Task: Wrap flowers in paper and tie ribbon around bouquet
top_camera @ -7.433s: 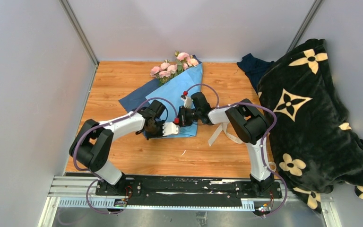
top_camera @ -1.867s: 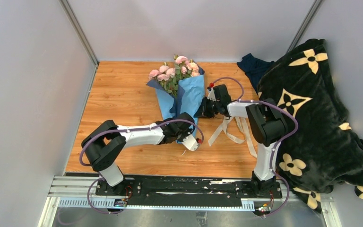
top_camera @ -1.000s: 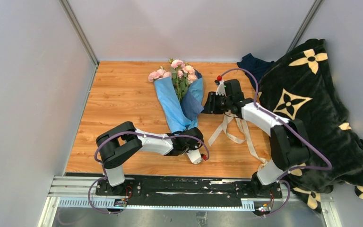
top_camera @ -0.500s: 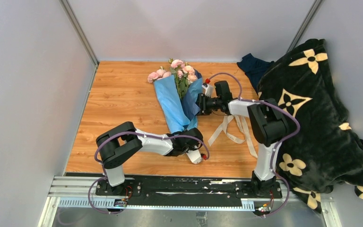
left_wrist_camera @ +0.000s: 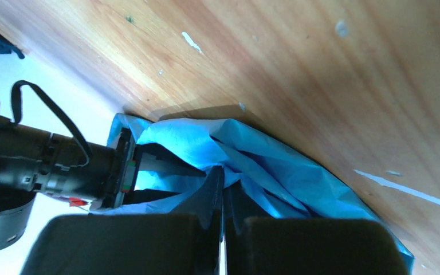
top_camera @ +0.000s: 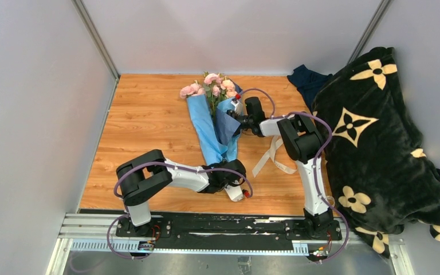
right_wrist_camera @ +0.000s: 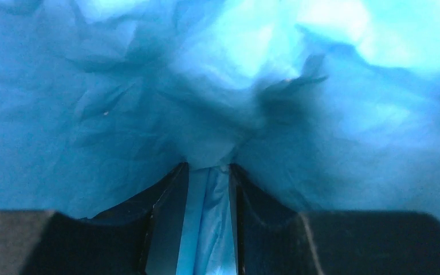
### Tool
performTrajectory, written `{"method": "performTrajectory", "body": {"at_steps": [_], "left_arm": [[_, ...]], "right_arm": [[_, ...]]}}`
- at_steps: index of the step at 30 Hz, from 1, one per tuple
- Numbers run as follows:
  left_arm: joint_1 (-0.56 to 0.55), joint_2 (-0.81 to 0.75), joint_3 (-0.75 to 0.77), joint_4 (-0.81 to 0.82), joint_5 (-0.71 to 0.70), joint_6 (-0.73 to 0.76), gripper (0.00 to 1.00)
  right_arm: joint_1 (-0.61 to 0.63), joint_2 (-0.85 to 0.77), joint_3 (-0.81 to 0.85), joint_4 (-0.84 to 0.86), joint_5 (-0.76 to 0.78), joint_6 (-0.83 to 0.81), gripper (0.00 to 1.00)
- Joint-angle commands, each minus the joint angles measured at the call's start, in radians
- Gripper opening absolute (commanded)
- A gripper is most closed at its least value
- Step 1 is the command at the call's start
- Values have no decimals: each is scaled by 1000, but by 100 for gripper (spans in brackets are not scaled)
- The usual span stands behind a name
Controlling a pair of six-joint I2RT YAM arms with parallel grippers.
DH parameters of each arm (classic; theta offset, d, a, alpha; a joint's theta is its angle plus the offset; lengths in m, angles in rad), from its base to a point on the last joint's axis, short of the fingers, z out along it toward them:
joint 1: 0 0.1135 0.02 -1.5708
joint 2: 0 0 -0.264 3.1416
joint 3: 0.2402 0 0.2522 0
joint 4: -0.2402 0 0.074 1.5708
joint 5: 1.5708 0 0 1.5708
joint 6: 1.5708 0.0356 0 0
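The bouquet lies on the wooden table, with the pink flowers (top_camera: pixel 213 86) poking out of its far end. The light blue paper (top_camera: pixel 203 123) forms a cone, and a darker flap (top_camera: pixel 227 125) folds over its right side. My left gripper (top_camera: pixel 227 166) is shut on the paper's bunched lower tip (left_wrist_camera: pixel 246 166); its fingers (left_wrist_camera: pixel 209 197) meet there. My right gripper (top_camera: pixel 233 118) is part open around a fold of the paper's right flap, and that paper (right_wrist_camera: pixel 206 86) fills its wrist view, with the fold between the fingers (right_wrist_camera: pixel 172 195). The cream ribbon (top_camera: pixel 272 153) lies limp on the table to the right of the bouquet.
A black blanket with cream flower shapes (top_camera: pixel 378 143) covers the table's right side. A dark blue cloth (top_camera: pixel 306 80) lies at the back right. Grey walls close in the table at the left and back. Bare wood (top_camera: pixel 143 120) shows left of the bouquet.
My right gripper has moved left from beside the ribbon onto the bouquet's right flap and is part open around it. The flap now lies further over the stems. The left arm has clearly shifted.
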State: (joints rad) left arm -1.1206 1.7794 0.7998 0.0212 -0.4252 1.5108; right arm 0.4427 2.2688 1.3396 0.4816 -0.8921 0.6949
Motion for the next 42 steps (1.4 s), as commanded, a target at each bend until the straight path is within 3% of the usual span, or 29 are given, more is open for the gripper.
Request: {"method": "performTrajectory", "body": {"at_steps": [1, 6, 11, 17, 20, 23, 30, 32, 33, 34, 36, 37, 39, 42], "left_arm": [[-36, 30, -13, -27, 21, 22, 0], [-39, 75, -17, -6, 2, 19, 0], [-39, 90, -34, 3, 3, 16, 0], [-40, 106, -32, 3, 7, 12, 0], [-40, 106, -33, 3, 4, 13, 0], [-40, 107, -35, 3, 3, 11, 0], [-40, 114, -40, 3, -10, 14, 0], [-40, 114, -42, 2, -13, 13, 0], [-40, 114, -42, 3, -15, 12, 0], [-40, 114, -43, 3, -16, 11, 0], [-39, 114, -46, 2, -20, 6, 0], [-39, 113, -50, 3, -21, 6, 0], [-40, 114, -52, 3, -29, 4, 2], [-40, 109, -41, 3, -57, -26, 16]], "right_arm": [[7, 58, 65, -47, 86, 26, 38], [-1, -79, 42, -195, 119, -79, 37], [-30, -346, -14, -522, 244, -341, 41], [-16, -567, 12, -681, 369, -476, 48], [37, -586, 60, -651, 395, -490, 53], [98, -540, 146, -643, 447, -514, 66], [168, -339, 378, -711, 548, -534, 67], [171, -299, 413, -721, 575, -523, 64], [170, -293, 423, -722, 578, -519, 57], [171, -289, 427, -722, 575, -517, 44], [169, -305, 413, -715, 581, -511, 7], [167, -328, 388, -708, 594, -509, 0], [152, -381, 316, -692, 631, -482, 0], [85, -483, 95, -581, 687, -410, 0]]}}
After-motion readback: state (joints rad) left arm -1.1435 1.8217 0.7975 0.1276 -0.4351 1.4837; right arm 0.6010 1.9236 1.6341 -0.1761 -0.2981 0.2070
